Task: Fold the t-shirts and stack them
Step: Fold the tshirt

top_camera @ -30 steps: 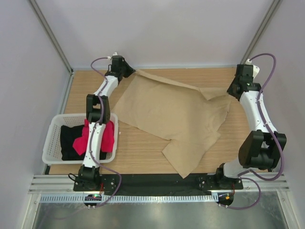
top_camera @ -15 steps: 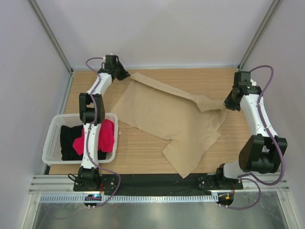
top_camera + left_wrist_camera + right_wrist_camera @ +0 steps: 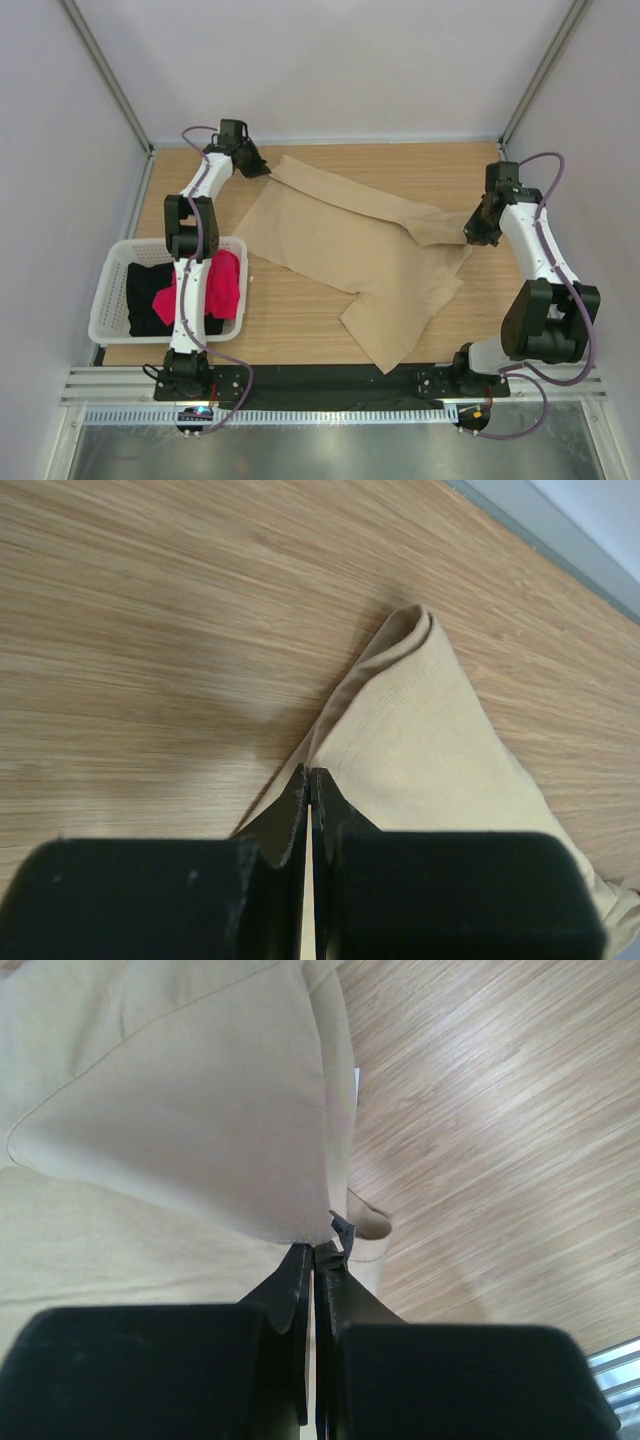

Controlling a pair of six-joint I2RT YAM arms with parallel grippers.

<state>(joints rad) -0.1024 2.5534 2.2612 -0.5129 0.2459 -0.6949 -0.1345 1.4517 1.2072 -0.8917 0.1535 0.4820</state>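
Seen from above, a large, plain, soft-cloth tan t-shirt [image 3: 350, 240] lies loosely spread over the pale wooden tabletop [image 3: 290, 320], reaching from the far left corner across the middle, with one flap trailing toward the near edge. The left gripper [image 3: 262, 168] sits at the far left corner of the tabletop. Its wrist camera shows the left gripper [image 3: 308, 780] with its black jaws pressed together, apparently pinching a hemmed corner of the tan t-shirt [image 3: 430, 750] low over bare wood. The right gripper [image 3: 472, 232] is near the right edge of the tabletop. Its wrist camera shows the right gripper [image 3: 318, 1250] clamped on a folded edge of the tan t-shirt [image 3: 170, 1110]. A creased ridge of cloth runs between the two grips. At the near left corner, a white plastic slotted basket [image 3: 98, 310] holds a bright red-pink t-shirt [image 3: 225, 285] and a black t-shirt [image 3: 143, 295], both bunched up and partly hidden by the left arm. The step in hand looks like laying the first shirt out flat. No fold is made and no stack is started. The next move probably calls for both arms to draw their grips apart together, taking up slack without dragging the cloth off the tabletop, then lowering it smooth before letting go.
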